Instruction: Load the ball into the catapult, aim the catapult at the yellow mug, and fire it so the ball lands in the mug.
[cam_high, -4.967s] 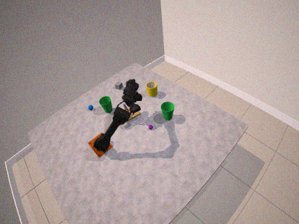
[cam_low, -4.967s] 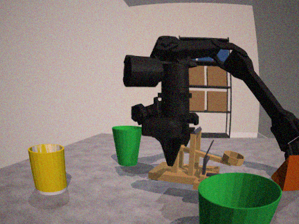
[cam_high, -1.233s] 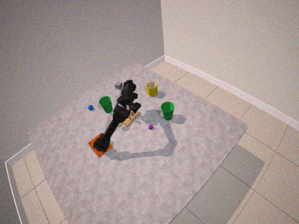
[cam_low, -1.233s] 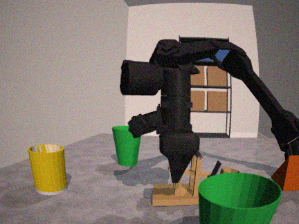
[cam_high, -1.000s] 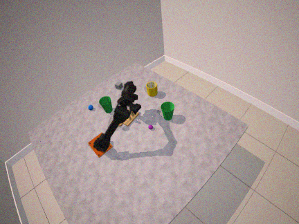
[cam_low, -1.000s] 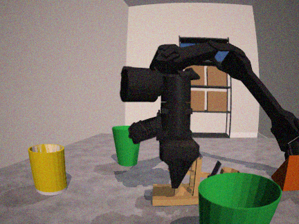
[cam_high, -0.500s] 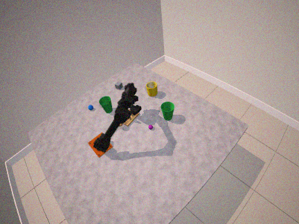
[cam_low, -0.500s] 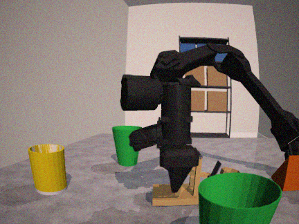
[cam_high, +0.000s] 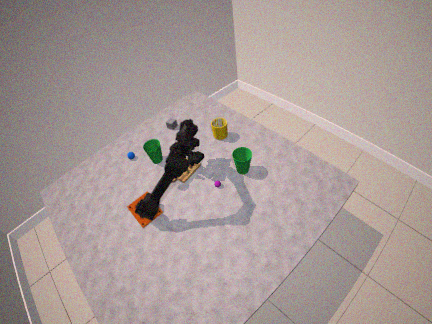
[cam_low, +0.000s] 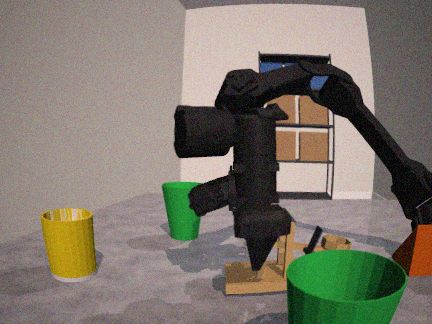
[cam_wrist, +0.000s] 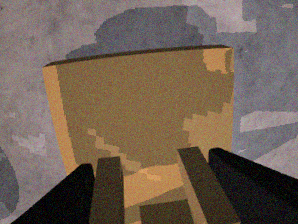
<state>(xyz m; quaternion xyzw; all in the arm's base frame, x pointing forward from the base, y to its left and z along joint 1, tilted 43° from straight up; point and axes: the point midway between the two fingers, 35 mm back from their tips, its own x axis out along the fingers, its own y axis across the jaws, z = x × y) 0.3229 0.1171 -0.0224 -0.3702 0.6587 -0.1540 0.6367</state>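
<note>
The wooden catapult (cam_high: 191, 171) (cam_low: 255, 289) (cam_wrist: 130, 100) stands on the mat under the arm. My gripper (cam_low: 256, 267) (cam_wrist: 151, 166) points down and is shut on it, one finger against the outer side of each dark upright. The catapult's cup (cam_low: 336, 242) shows at its arm-base end; I see no ball in it. The magenta ball (cam_high: 217, 183) lies on the mat beside the catapult. A blue ball (cam_high: 131, 155) lies farther left. The yellow mug (cam_high: 219, 129) (cam_low: 70, 245) stands upright beyond the catapult's far end. The fingers are hidden in the top view.
One green cup (cam_high: 153, 151) (cam_low: 345, 280) stands left of the catapult in the top view. Another green cup (cam_high: 242, 160) (cam_low: 183, 212) stands to the right. A grey block (cam_high: 172, 123) lies behind the arm. The arm's orange base plate (cam_high: 132, 207) (cam_low: 420, 250) is near the catapult.
</note>
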